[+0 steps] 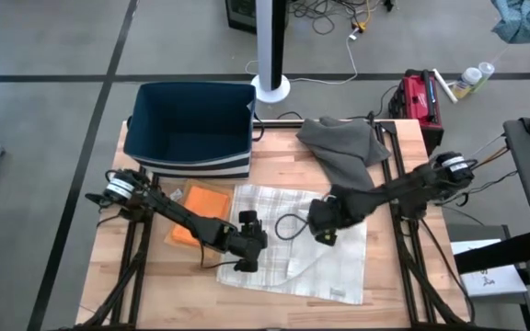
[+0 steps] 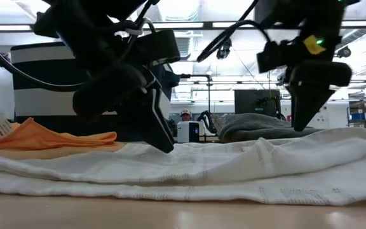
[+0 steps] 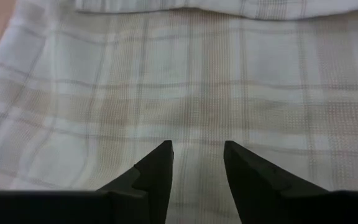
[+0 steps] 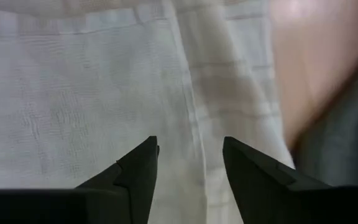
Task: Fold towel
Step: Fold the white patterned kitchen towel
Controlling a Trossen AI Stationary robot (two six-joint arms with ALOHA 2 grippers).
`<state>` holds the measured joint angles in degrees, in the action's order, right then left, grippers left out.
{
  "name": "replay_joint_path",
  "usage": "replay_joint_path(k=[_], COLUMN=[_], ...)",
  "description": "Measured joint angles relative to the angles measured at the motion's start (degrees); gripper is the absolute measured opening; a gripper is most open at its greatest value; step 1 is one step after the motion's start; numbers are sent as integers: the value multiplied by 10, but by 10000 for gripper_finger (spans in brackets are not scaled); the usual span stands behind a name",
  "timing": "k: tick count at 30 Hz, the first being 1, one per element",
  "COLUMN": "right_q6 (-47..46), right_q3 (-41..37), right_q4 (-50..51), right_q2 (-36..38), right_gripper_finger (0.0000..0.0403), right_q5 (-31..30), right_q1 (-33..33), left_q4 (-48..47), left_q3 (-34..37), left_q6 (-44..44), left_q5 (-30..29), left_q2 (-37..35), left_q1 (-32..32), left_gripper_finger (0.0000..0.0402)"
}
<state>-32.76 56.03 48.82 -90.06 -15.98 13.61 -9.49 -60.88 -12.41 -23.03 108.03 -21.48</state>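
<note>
Towel (image 1: 297, 241) lies mostly flat mid-table w/ one loose fold near its front edge; you've got most of the folding left. Left gripper (image 3: 197, 163) & right gripper (image 4: 190, 163) hover over it, fingers spread, holding nothing.

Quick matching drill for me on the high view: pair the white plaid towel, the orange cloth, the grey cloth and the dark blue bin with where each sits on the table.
Things:
1. white plaid towel
2. orange cloth
3. grey cloth
4. dark blue bin

Places:
A. far left corner of the wooden table
B. far right part
C. spread flat in the middle, under both grippers
D. beside the towel's left edge

Pairs: 1-C, 2-D, 3-B, 4-A
</note>
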Motion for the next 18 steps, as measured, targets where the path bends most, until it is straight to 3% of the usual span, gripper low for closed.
replay_joint_path(k=[5,10,18], right_q6=[36,42,55], right_q3=[-11,-32,-37], right_q4=[-1,-4,-30], right_q2=[0,0,0], right_gripper_finger=[173,160,119], right_q5=[82,148,160], right_q1=[-71,-102,-93], left_q4=[0,1,20], left_q3=[0,0,0], left_q6=[1,1,14], left_q5=[0,0,-4], left_q2=[0,0,0], left_q1=[-1,-1,-1], left_gripper_finger=[146,151,162])
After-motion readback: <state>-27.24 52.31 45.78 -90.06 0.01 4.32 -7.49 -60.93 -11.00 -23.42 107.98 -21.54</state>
